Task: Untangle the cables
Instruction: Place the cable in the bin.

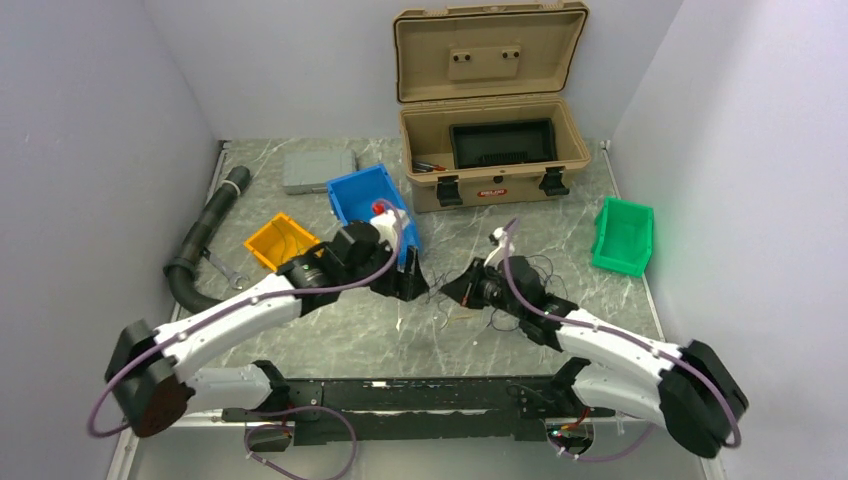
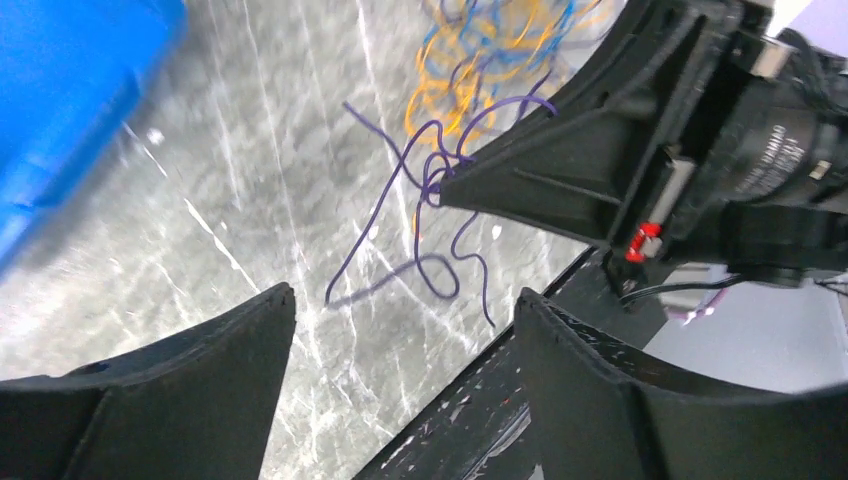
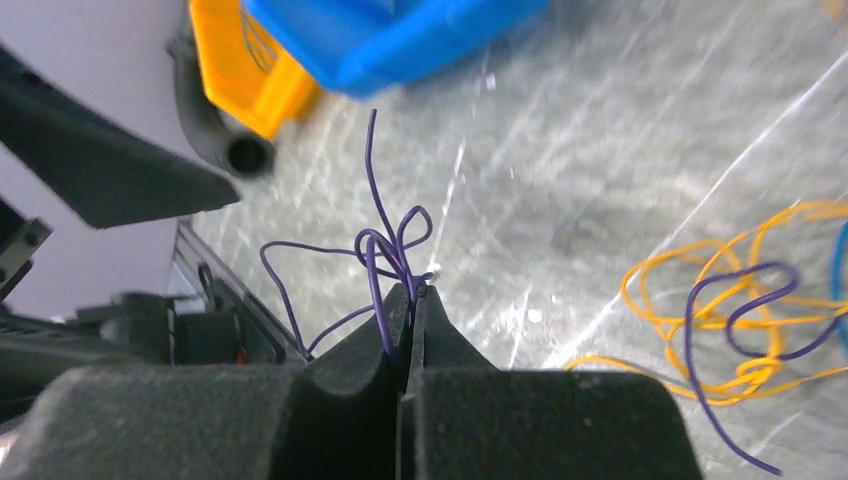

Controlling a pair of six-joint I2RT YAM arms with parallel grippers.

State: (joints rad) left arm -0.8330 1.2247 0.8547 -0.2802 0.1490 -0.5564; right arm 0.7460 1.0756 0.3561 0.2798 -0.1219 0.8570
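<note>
My right gripper (image 3: 412, 292) is shut on a thin purple cable (image 3: 378, 238) and holds its loops above the marble table. The same purple cable (image 2: 432, 210) hangs from the right gripper's tips in the left wrist view, its tails dangling above the table. My left gripper (image 2: 405, 300) is open and empty, a short way from the purple cable. A tangle of orange, blue and purple cables (image 3: 740, 310) lies on the table to the right; it also shows in the left wrist view (image 2: 480, 50). In the top view the two grippers (image 1: 440, 285) face each other at mid-table.
A blue bin (image 1: 365, 195) and an orange bin (image 1: 278, 240) sit behind the left arm, a black corrugated hose (image 1: 200, 240) at far left. An open tan toolbox (image 1: 490, 150) stands at the back, a green bin (image 1: 624, 235) at right. A black rail (image 1: 400, 395) lines the near edge.
</note>
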